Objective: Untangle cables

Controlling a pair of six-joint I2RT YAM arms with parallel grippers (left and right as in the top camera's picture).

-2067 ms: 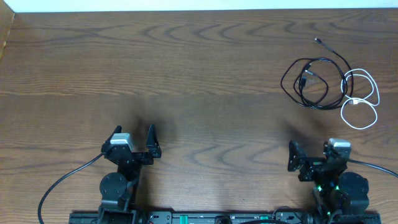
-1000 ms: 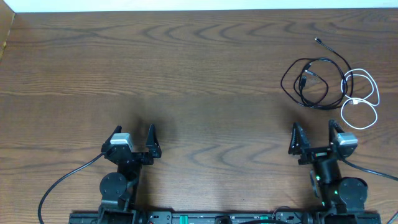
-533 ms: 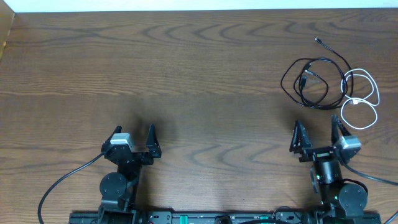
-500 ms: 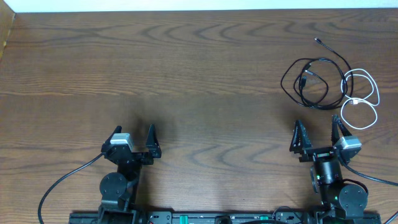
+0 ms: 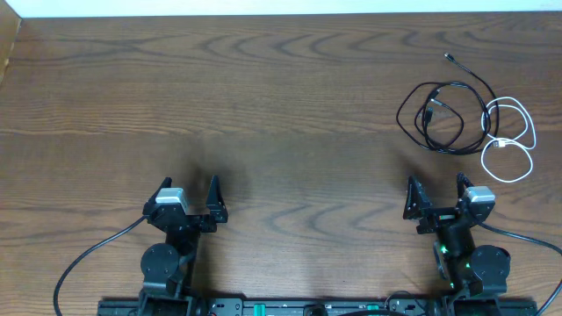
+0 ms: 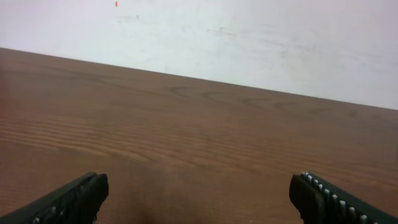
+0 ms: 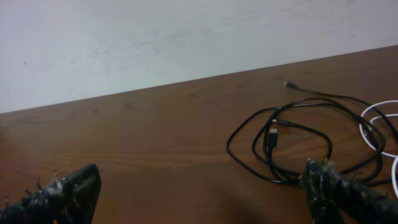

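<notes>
The black cable (image 5: 439,114) lies coiled in loops at the table's far right, one plug end trailing up toward the back. The white cable (image 5: 514,140) loops beside it on the right and crosses it. In the right wrist view the black cable (image 7: 298,140) lies ahead to the right and the white cable (image 7: 379,130) shows at the right edge. My right gripper (image 5: 436,195) (image 7: 202,190) is open and empty, a short way in front of the cables. My left gripper (image 5: 189,191) (image 6: 199,196) is open and empty at the front left, with no cable near it.
The wooden table (image 5: 263,96) runs to a white wall at the back. The arm bases and their thick black wires (image 5: 88,259) sit along the front edge.
The right arm turned and moved toward the cables, then shifted slightly back left. The left arm and both cables have not moved.
</notes>
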